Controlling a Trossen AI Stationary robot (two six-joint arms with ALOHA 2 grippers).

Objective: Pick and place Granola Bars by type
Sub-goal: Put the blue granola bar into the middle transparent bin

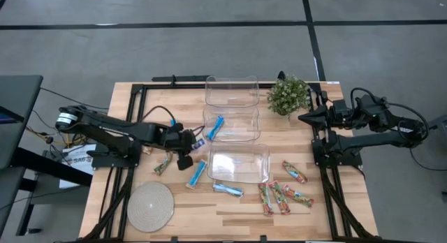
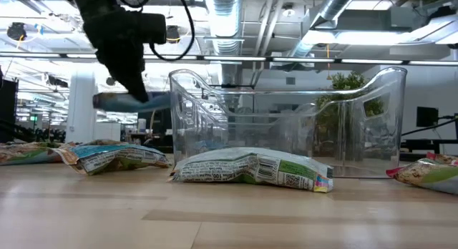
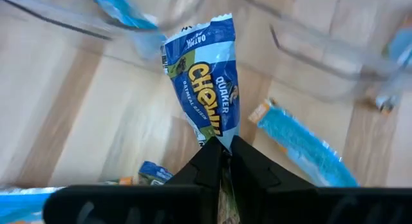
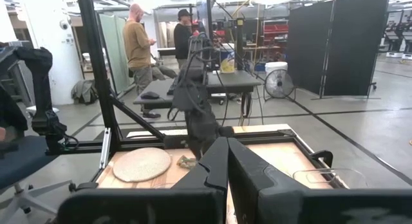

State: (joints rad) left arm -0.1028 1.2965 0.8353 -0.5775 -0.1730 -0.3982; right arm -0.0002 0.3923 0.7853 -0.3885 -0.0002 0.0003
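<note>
My left gripper (image 1: 189, 143) is shut on a bright blue granola bar (image 3: 201, 76), lifted over the table just left of the middle clear bin (image 1: 232, 123). That bin holds one blue bar (image 1: 215, 128). Blue bars (image 1: 197, 173) (image 1: 228, 189) lie flat on the table by the near bin (image 1: 237, 163). Red-green-orange bars (image 1: 295, 172) (image 1: 279, 197) lie to its right, and one (image 1: 163, 165) lies on the left. My right gripper (image 4: 226, 145) is shut and empty, held over the table's right edge (image 1: 302, 117). My left gripper pinches one end of the blue bar (image 3: 216, 135) between its two fingertips. The bar sticks out beyond the fingers, along their line, printed face toward the wrist camera. In the low view it shows roughly level (image 2: 118, 101) and clear of the table, below the down-slanting fingers (image 2: 136, 81).
A third clear bin (image 1: 232, 89) stands at the far side, with a small potted plant (image 1: 288, 94) to its right. A round woven mat (image 1: 150, 207) lies at the near left. A black frame edges the table. People stand in the room beyond (image 4: 138, 47).
</note>
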